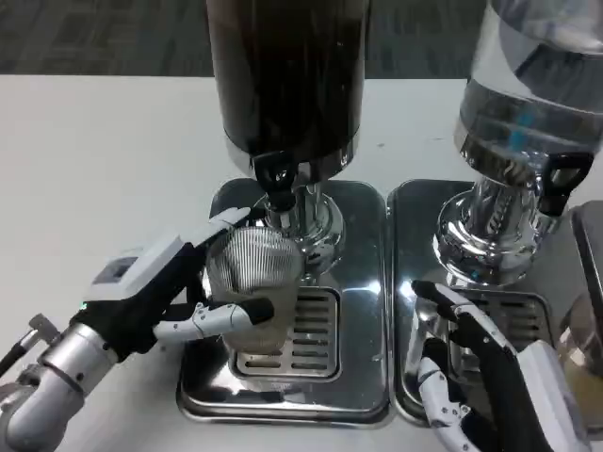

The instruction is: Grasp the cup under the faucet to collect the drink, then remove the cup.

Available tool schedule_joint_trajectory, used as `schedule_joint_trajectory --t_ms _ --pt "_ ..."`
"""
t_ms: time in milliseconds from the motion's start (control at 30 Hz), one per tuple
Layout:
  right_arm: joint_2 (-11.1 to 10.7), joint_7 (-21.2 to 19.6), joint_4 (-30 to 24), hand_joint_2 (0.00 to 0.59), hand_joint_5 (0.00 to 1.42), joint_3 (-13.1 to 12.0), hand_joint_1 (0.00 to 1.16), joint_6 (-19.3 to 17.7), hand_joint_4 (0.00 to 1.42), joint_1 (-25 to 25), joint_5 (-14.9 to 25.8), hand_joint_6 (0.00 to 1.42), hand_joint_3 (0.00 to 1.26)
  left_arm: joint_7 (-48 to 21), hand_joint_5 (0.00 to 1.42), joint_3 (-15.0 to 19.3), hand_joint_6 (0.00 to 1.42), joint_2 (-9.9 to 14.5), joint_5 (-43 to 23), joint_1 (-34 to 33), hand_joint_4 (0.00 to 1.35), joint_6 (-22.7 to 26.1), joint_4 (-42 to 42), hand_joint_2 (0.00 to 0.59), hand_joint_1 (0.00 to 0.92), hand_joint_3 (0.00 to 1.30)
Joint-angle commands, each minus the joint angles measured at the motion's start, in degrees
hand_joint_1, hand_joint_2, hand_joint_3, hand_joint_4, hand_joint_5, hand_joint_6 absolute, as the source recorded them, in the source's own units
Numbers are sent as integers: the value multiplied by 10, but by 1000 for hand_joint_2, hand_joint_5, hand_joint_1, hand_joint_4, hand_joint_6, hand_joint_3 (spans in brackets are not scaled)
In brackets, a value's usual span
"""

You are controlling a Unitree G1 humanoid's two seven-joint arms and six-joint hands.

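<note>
Clear ribbed cup (252, 273) on drip grate (311, 331) under dark dispenser's tap (277, 179); left hand (165, 292) wrapped round it, right hand (471, 377) round a clear glass; risk: thin wall crushes, or cup off-centre, drink misses

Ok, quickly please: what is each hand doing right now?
Left hand: holds the cup under the faucet.
Right hand: holds a clear glass.
</note>
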Motion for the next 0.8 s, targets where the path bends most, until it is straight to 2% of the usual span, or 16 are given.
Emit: schedule_joint_trajectory --t_ms 33,600,800 --pt "-1 2 -3 586 197 -1 410 3 177 5 4 266 232 9 73 -15 117 -2 26 16 0 -2 -23 106 9 87" --pt "-2 2 -8 586 205 -5 409 -1 178 10 10 279 234 38 0 -5 29 20 44 40 0 17 -67 67 0 1" --pt "0 -1 -6 586 208 -4 409 -1 178 8 10 280 239 24 0 5 25 37 39 51 0 31 -101 66 0 0"
